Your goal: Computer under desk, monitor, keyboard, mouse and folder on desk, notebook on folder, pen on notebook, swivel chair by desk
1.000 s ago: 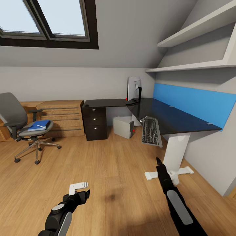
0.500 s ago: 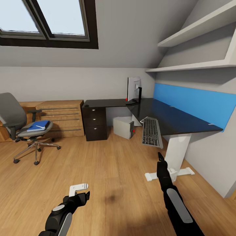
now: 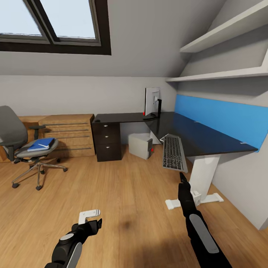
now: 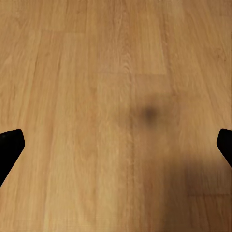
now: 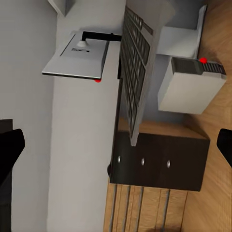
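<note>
Our left fingers are spread wide over bare floor, holding nothing. Right fingers also wide apart and empty, just short of the keyboard overhanging the desk edge ahead.

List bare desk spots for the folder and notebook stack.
The desk is bare on its long black stretch between the keyboard at the front edge and the blue wall panel. Also bare: the wing over the drawers, beside the monitor. The monitor's corner is the crowded part.
</note>
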Controlling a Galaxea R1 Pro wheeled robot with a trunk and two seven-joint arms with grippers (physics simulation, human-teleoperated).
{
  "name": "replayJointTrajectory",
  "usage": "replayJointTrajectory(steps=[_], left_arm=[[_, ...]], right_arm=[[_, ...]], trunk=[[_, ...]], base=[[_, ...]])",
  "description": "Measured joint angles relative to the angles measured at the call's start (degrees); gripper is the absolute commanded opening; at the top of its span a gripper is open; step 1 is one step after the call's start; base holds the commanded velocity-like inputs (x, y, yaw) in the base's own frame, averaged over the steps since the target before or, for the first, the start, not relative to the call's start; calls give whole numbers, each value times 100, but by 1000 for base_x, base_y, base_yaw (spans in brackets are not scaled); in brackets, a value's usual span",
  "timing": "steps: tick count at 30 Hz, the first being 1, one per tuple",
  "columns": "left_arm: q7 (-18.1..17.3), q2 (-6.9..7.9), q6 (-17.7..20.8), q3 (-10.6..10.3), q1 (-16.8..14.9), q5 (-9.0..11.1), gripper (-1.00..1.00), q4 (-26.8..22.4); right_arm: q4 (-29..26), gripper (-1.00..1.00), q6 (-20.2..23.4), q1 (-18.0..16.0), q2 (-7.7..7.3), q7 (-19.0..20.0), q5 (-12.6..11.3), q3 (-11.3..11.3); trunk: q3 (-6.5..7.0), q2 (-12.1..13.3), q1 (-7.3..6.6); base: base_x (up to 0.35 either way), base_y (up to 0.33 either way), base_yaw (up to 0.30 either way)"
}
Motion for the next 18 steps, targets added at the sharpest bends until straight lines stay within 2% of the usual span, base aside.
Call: replayJointTrajectory(steps=[5, 8, 12, 18], left_arm=[[0, 0, 2, 0, 0, -2, 100, 12], [0, 0, 3, 0, 0, -2, 100, 15], [9, 0, 1, 0, 0, -2, 100, 49], [4, 0, 1, -2, 0, -2, 100, 126]], right_arm=[[21, 100, -3, 2, -10, -20, 4, -21], [280, 100, -5, 1, -33, -27, 4, -31], [581, 100, 0, -1, -53, -29, 4, -38], [697, 100, 6, -3, -65, -30, 5, -33]], trunk=[[0, 0, 1], [0, 0, 2], [0, 0, 0], [0, 0, 2]], base=[[162, 0, 0], [68, 0, 0], [216, 0, 0], [115, 0, 0]])
